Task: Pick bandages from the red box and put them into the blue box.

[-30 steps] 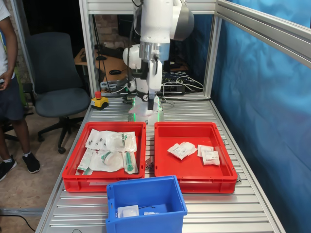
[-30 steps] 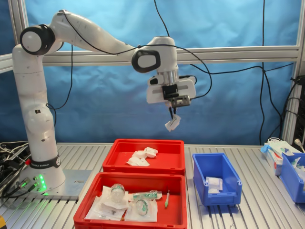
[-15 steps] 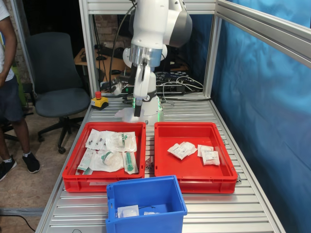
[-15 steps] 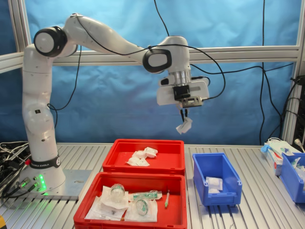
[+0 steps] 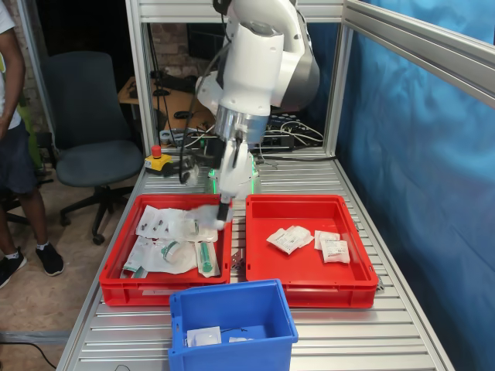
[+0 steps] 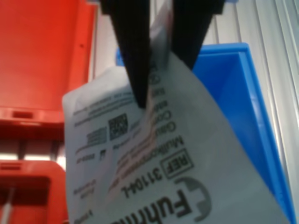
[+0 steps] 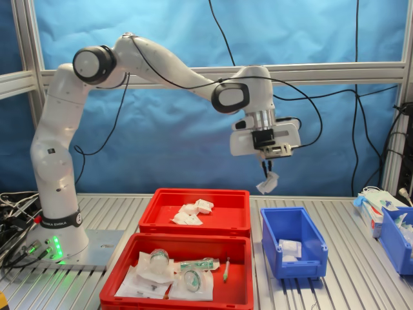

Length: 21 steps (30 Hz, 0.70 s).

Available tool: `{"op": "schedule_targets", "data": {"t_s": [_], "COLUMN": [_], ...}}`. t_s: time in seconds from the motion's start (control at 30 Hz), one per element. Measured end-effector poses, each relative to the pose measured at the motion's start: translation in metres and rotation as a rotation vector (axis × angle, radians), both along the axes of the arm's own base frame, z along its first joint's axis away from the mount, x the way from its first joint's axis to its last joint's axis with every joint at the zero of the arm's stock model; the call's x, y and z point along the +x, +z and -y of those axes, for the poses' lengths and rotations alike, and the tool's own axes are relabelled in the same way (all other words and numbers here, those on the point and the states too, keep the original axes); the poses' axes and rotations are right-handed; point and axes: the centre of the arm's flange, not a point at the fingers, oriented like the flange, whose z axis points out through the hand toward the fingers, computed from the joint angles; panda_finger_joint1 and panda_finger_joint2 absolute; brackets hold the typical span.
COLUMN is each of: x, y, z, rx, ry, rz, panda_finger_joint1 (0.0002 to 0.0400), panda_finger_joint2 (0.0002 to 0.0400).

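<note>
White, crinkly bandage packet [image 7: 267,183] hangs pinched by its top edge between the black fingers [image 6: 140,60], which are closed on it, right of centre in the second exterior view, above the blue box [image 7: 293,240]. It looks light, limp and thin; an edge grip probably suits. More packets [image 5: 307,239] lie in the glossy red box [image 5: 309,290].

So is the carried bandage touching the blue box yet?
Apart. In the second exterior view the bandage hangs from the claw with blue backdrop showing between it and the blue box rim below.
</note>
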Motion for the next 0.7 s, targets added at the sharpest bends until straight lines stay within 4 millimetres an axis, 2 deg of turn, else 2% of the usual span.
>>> {"op": "schedule_targets", "data": {"t_s": [0.37,0.7], "x": [0.032,0.046], "y": [-0.035,-0.042], "z": [-0.019,-0.029], "rx": [-0.067,-0.093], "ry": [0.041,0.071], "rz": [0.059,0.115], "panda_finger_joint1": [0.0026,0.0026], "panda_finger_joint2": [0.0026,0.0026]}}
